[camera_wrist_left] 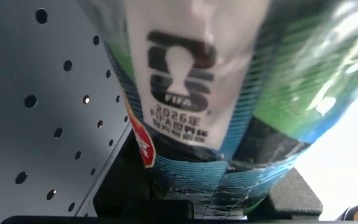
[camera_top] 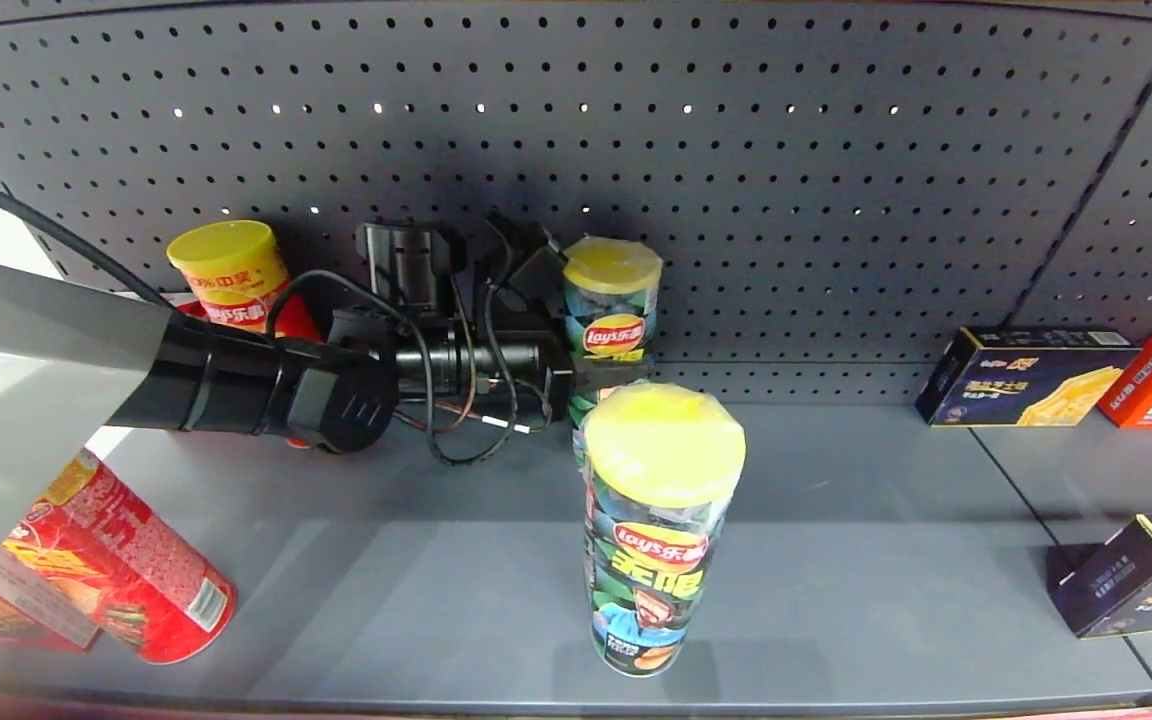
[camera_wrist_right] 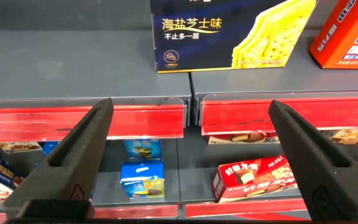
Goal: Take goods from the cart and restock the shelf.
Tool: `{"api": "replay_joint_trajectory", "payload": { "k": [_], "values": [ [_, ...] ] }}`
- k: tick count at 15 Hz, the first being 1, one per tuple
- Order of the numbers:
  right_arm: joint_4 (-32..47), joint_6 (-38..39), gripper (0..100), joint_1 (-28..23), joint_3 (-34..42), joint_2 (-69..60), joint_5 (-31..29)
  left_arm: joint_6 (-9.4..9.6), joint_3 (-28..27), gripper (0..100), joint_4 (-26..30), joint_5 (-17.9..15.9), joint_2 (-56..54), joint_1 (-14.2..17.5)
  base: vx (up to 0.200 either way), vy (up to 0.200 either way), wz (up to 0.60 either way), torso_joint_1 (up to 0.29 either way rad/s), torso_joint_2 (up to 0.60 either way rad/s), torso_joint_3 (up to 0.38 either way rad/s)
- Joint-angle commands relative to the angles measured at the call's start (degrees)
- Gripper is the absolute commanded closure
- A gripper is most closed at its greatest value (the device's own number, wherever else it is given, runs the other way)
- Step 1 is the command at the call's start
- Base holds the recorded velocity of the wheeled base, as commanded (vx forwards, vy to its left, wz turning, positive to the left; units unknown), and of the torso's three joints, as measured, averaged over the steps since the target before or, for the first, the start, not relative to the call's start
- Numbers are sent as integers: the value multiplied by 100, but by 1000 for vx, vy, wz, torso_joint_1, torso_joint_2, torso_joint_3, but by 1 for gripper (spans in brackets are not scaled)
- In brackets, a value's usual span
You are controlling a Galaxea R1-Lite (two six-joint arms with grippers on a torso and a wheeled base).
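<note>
Head view is showing the left hand (camera_top: 576,322) opening around a green can (camera_top: 613,300) with a yellow lid at the far side of the shelf (camera_top: 886,560), just beside the pegboard (camera_top: 736,150). The left wrist view is showing that can between the two fingers (camera_wrist_left: 129,196), with the pegboard close behind it. Whether its base is already resting on the shelf is hidden by a second green can (camera_top: 661,520), which is standing upright directly in front of it, nearer the edge.

That near can is posing the main risk. It is standing tall and narrow, just beside the hand and the loose cables (camera_top: 456,430) hanging under the wrist, so a pull-back straight toward the near edge would probably be clipping its lid and tipping it off the shelf. Opening the hand further before the can is sitting flat would likely be letting it topple against the pegboard or onto its neighbour.

On the left, a red can with a yellow lid (camera_top: 231,272) is standing behind the forearm, where a sideways sweep could be knocking it. A red can is standing upright near the left edge and may be tipping if nudged.

The right hand (camera_wrist_right: 191,165) is hanging wide open and empty, facing a dark blue box (camera_wrist_right: 235,34) on another shelf section.
</note>
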Motion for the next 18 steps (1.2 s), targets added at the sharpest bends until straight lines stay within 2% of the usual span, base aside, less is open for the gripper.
{"api": "replay_joint_trajectory", "payload": {
  "k": [1, 6, 13, 18],
  "values": [
    [-1, -2, 0, 2, 0, 2, 1, 1, -3, 0, 5, 9, 39, 1, 0, 0, 0, 0, 0, 0],
    [-1, -2, 0, 2, 0, 2, 1, 10, 181, 0, 5, 35, -268, 54, 0, 0, 0, 0, 0, 0],
    [-1, -2, 0, 2, 0, 2, 1, 10, 1500, 0, -443, 114, -1332, 177, 0, 0, 0, 0, 0, 0],
    [-1, -2, 0, 2, 0, 2, 1, 10, 1886, 0, -443, 149, -1745, 186, 0, 0, 0, 0, 0, 0]
  ]
}}
